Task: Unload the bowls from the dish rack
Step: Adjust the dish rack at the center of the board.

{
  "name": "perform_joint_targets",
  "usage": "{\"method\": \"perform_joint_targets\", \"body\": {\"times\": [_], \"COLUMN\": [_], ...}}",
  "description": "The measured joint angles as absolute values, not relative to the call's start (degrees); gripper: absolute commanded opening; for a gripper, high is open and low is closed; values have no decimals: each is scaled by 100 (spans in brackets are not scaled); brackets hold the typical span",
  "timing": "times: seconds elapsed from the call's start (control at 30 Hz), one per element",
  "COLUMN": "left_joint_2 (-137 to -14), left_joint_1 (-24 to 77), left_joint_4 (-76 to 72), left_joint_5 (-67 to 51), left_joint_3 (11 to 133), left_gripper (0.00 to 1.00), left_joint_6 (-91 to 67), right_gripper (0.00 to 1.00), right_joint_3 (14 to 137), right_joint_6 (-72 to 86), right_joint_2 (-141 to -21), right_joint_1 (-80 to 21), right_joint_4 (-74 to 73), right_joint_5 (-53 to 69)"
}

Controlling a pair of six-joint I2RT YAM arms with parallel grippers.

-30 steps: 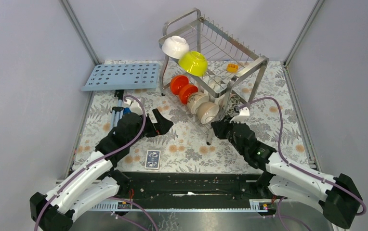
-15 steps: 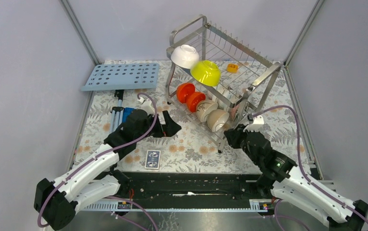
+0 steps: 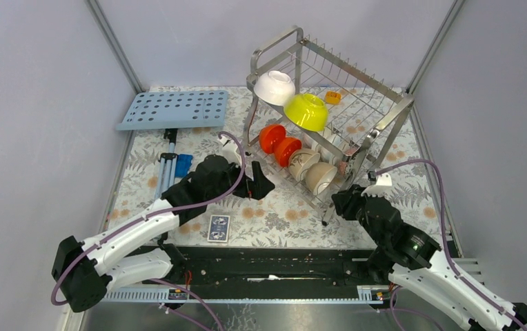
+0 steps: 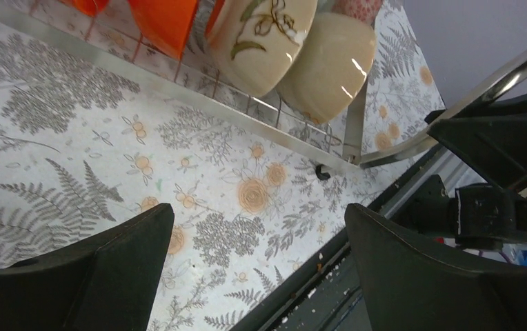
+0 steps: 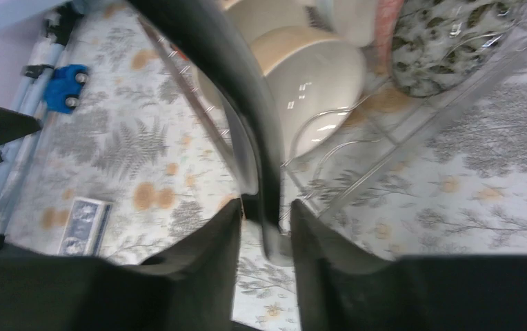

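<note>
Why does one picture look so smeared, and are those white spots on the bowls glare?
Right wrist view: blurred throughout, the dish rack post between the right gripper's fingers just a dark smear; white flecks on the beige bowl are glare. Left wrist view: sharper, similar glints on its beige bowls. Top external view: crisp, evenly lit, soft shadows.

A robot test cell in a lab, not a home: plain grey walls (image 3: 33,124) framed by metal posts (image 3: 114,45) box in one table; two arms (image 3: 130,234) sit on a black rail (image 3: 267,269), cables (image 3: 419,162) trailing; floral cloth (image 3: 274,214) and rack (image 3: 355,71) look homely.
</note>
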State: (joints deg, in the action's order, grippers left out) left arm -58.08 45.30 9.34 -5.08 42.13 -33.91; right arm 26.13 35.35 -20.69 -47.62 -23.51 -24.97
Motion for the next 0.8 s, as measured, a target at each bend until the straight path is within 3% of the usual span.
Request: {"method": "perform_joint_targets", "body": {"times": [0.07, 0.17, 0.37, 0.57, 0.8], "left_joint_2": [-5806, -5760, -5323, -4762, -4812], "left_joint_1": [4530, 4530, 4532, 4532, 4519], "left_joint_4": [947, 982, 814, 23, -1245], "left_joint_5": [-395, -224, 235, 766, 762], "left_joint_3": [4274, 4434, 4692, 4692, 4744], "left_gripper": [99, 99, 99, 99, 99], "left_joint_6": [-3332, -3277, -3511, -4534, -5658], "right_gripper": [77, 84, 85, 85, 85], "right_joint_3": [2716, 2991, 3382, 3122, 2917], "right_joint_6": [3531, 3570, 3629, 3677, 3675], "right_joint_2": [-2045, -2005, -1752, -989, -1013], "right_joint_1": [-4755, -4744, -4740, -4740, -4740], "right_joint_4": [-2561, -2860, -3155, -3041, -2941], "right_joint_5": [-2589, -2731, -2777, -2696, -2582]}}
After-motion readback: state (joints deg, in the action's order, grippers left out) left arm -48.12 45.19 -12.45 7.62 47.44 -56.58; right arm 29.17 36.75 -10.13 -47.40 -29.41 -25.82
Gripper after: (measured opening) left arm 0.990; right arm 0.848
